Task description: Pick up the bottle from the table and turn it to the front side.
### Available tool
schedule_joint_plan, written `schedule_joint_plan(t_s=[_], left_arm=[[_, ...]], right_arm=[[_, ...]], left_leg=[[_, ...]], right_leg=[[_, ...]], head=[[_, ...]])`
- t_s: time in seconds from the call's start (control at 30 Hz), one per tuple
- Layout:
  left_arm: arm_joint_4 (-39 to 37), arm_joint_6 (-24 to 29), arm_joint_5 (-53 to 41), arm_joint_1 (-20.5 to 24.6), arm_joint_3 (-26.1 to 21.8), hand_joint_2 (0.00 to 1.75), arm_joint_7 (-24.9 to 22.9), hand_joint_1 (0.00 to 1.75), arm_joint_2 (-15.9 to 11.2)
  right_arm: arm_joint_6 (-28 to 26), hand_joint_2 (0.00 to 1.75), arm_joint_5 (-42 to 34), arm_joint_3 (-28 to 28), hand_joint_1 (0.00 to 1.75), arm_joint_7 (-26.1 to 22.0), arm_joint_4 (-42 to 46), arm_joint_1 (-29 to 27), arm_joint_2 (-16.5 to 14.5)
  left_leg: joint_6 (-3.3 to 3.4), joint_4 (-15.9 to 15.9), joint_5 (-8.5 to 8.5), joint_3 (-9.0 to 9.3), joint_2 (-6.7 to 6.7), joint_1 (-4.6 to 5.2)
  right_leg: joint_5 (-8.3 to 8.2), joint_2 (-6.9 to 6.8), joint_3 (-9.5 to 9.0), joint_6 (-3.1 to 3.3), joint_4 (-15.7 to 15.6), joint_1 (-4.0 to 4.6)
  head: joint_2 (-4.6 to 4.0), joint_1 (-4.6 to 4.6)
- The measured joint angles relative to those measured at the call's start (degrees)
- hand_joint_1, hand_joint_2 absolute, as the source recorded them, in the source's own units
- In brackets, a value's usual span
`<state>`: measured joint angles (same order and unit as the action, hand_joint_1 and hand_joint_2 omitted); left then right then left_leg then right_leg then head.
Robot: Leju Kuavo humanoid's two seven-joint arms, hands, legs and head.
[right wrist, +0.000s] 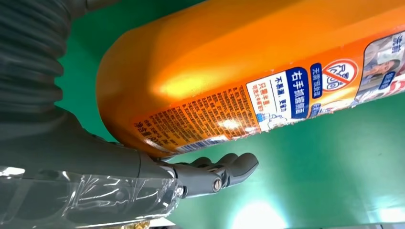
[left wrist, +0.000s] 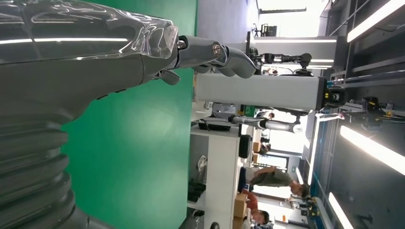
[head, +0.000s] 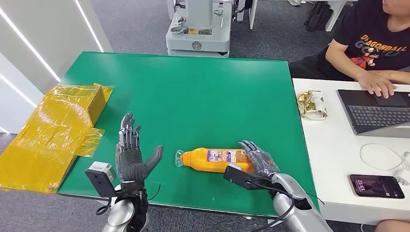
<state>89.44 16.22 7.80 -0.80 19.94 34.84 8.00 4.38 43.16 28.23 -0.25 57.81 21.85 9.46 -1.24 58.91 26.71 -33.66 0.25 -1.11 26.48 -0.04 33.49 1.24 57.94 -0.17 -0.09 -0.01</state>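
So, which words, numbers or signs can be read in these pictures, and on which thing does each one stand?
"DRAGONBALL": on the person's black T-shirt.
"右手" in white on blue: on the orange bottle's label, right wrist view.
Red crossed-out circle sign: on the same label.
"13:12", uncertain: on the phone.
Fine print on the label, the wrapper: too small to read.

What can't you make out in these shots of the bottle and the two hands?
- Bottle base, head view: covered by the right hand, so the grip is uncertain.
- Bottle cap, right wrist view: cut off by the picture edge.
- Small label print, right wrist view: too fine to read.
- Left hand fingers, left wrist view: partly hidden behind one another.
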Motion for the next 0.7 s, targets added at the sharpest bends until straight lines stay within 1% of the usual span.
schedule_joint_plan(t_s=[0.17, 0.23, 0.4, 0.5, 0.53, 0.63, 0.67, 0.7], left_arm=[[-0.28, 0.13, -0.01, 0.02, 0.04, 1.75, 0.0, 0.0, 0.02], [-0.39, 0.18, -0.01, 0.02, 0.05, 1.75, 0.0, 0.0, 0.02], [-0.66, 0.42, -0.02, 0.02, 0.11, 1.75, -0.02, 0.0, 0.02], [-0.73, 0.43, -0.04, 0.02, 0.18, 1.75, -0.02, 0.0, 0.02], [-0.74, 0.43, -0.06, 0.02, 0.21, 1.75, -0.02, 0.0, 0.02], [-0.82, 0.42, -0.1, 0.02, 0.34, 1.75, -0.02, 0.0, 0.05], [-0.87, 0.42, -0.11, 0.02, 0.37, 1.75, -0.02, 0.0, 0.07], [-0.93, 0.42, -0.11, 0.02, 0.38, 1.75, -0.02, 0.0, 0.07]], right_arm=[[-0.32, 1.75, 0.53, -0.61, 1.62, -1.36, -0.48, 0.06, -0.15], [-0.63, 1.75, 0.84, -0.83, 1.69, -1.79, -0.62, 0.07, -0.23], [-0.99, 1.75, 1.29, -1.2, 1.71, -2.39, -0.85, 0.06, -0.52], [-1.13, 1.75, 1.69, -1.29, 1.52, -2.62, -0.88, 0.05, -0.61], [-1.22, 1.75, 1.86, -1.3, 1.39, -2.75, -0.87, 0.04, -0.61], [-1.35, 1.75, 2.15, -1.3, 0.29, -2.91, -0.66, -0.06, -0.61], [-1.36, 1.75, 2.28, -1.3, 0.0, -2.87, -0.5, -0.15, -0.61], [-1.35, 1.75, 2.54, -1.3, 0.0, -2.8, -0.31, -0.24, -0.61]], left_leg=[[0.0, 0.0, 0.0, 0.0, 0.0, 0.0], [0.0, 0.0, 0.0, 0.0, 0.0, 0.0], [0.0, 0.0, 0.0, 0.0, 0.0, 0.0], [0.0, 0.0, 0.0, 0.0, 0.0, 0.0], [0.0, 0.0, 0.0, 0.0, 0.0, 0.0], [0.0, 0.0, 0.0, 0.0, 0.0, 0.0], [0.0, 0.0, 0.0, 0.0, 0.0, 0.0], [0.0, 0.0, 0.0, -0.01, 0.0, 0.0]], right_leg=[[0.0, 0.0, -0.01, 0.0, 0.0, 0.0], [0.0, 0.0, -0.01, 0.0, 0.0, 0.0], [0.0, 0.0, 0.0, 0.0, 0.0, 0.0], [0.0, 0.0, 0.0, 0.0, 0.0, 0.0], [0.0, 0.0, 0.0, 0.0, 0.0, 0.0], [0.0, 0.0, 0.0, 0.0, 0.0, 0.0], [0.0, 0.0, 0.0, 0.0, 0.0, 0.0], [0.0, 0.0, 0.0, 0.0, 0.0, 0.0]], head=[[0.0, -0.01], [0.0, -0.01], [0.0, -0.01], [0.0, 0.0], [0.0, 0.0], [0.0, 0.01], [0.0, 0.0], [0.0, 0.0]])
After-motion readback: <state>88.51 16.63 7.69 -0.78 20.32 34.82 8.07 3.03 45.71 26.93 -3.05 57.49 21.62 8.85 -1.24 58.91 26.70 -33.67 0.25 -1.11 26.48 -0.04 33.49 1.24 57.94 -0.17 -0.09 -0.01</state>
